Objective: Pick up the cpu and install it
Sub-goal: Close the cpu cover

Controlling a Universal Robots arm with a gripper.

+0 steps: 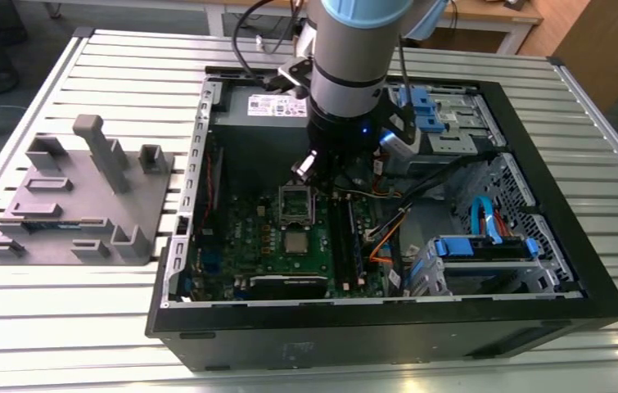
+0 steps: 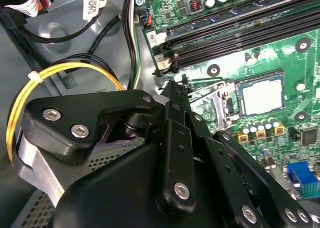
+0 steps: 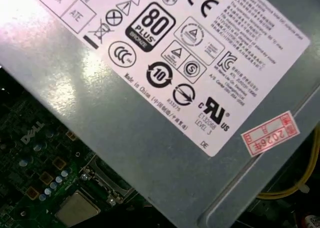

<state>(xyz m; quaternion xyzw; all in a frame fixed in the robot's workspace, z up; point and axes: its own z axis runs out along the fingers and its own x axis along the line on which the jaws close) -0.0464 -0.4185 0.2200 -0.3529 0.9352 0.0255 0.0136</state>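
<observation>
Hovering over 1 motherboard [image 1: 256,239] | 1 cpu [image 2: 260,95] lying on it | fingers [image 2: 173,95]: closed

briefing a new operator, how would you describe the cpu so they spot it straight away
Look inside the open black computer case, at the green motherboard on its floor. The cpu is the small flat silvery square mid-board, unlike the taller rectangular metal frame next to it.

we see an open black computer case [image 1: 396,332] lying on a slatted metal table [image 1: 123,65], its green motherboard [image 1: 276,262] exposed. a grey plastic fixture [image 1: 74,205] stands beside the case on the exterior view's left. yellow wires [image 3: 285,192] run just beside the silver power supply [image 3: 125,128].
</observation>
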